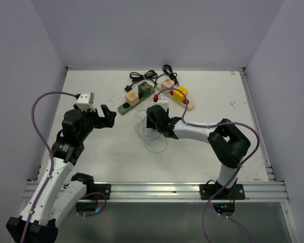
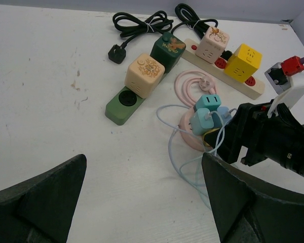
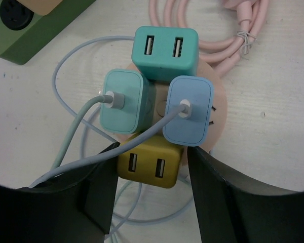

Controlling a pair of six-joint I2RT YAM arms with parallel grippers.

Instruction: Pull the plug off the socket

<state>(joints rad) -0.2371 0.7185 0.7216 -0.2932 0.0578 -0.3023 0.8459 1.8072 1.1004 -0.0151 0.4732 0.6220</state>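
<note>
A round pink socket (image 3: 218,109) lies on the white table with several plugs in it: a teal one (image 3: 164,50), a mint one (image 3: 124,101) and a light blue one (image 3: 187,109), both with cables, and a yellow plug (image 3: 148,167) nearest me. My right gripper (image 3: 152,174) straddles the yellow plug. Its left finger (image 3: 91,197) touches the plug's side, and a narrow gap shows at the right finger (image 3: 228,197). A grey cable crosses the left finger. My left gripper (image 2: 144,197) hangs wide open over bare table, left of the socket (image 2: 190,132).
A green power strip (image 2: 122,104) with cube adapters lies behind the socket. A beige strip (image 2: 253,88) carries a yellow cube (image 2: 242,62). Black cable (image 2: 142,23) is coiled at the back. Pink cord (image 2: 192,83) and pale blue cable loops (image 2: 180,162) lie around the socket.
</note>
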